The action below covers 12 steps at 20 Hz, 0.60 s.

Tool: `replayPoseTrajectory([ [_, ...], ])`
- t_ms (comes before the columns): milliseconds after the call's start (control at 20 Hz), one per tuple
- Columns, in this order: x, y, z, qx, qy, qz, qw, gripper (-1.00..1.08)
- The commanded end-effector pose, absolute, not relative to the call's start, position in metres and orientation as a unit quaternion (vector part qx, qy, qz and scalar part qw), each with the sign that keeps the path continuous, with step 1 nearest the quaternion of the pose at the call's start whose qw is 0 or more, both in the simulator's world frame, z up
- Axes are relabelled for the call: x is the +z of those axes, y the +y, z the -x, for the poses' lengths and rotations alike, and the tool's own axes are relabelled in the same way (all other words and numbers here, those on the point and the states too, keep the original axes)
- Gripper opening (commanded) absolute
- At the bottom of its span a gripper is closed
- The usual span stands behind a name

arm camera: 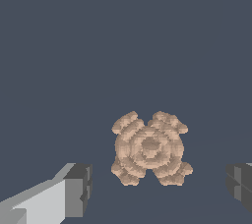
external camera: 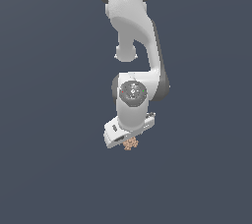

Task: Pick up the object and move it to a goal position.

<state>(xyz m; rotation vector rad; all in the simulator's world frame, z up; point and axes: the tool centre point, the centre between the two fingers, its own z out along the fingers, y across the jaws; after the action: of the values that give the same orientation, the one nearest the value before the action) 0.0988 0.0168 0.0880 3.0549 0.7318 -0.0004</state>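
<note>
The object (arm camera: pixel 149 148) is a tan-orange knobbly cluster with rounded lobes lying on the dark blue-grey floor. In the exterior view it (external camera: pixel 131 144) peeks out just below the white gripper hand. My gripper (arm camera: pixel 160 188) is open, with one fingertip (arm camera: pixel 78 188) on one side of the object and the other (arm camera: pixel 240 186) on the other side, neither touching it. In the exterior view the gripper (external camera: pixel 127 139) hangs straight over the object, and its fingers are hidden behind the hand.
The white Panda arm (external camera: pixel 133 31) reaches down from the top of the exterior view. The flat dark blue-grey floor (external camera: pixel 49 169) spreads all around with nothing else on it in view.
</note>
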Motion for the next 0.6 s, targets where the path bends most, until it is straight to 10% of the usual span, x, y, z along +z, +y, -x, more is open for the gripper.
replayPoseTrajectory([
  [0, 0.083, 0.017, -0.099, 0.000, 0.233, -0.972, 0.000, 1.00],
  [550, 0.038, 0.017, -0.098, 0.000, 0.235, -0.972, 0.000, 1.00],
])
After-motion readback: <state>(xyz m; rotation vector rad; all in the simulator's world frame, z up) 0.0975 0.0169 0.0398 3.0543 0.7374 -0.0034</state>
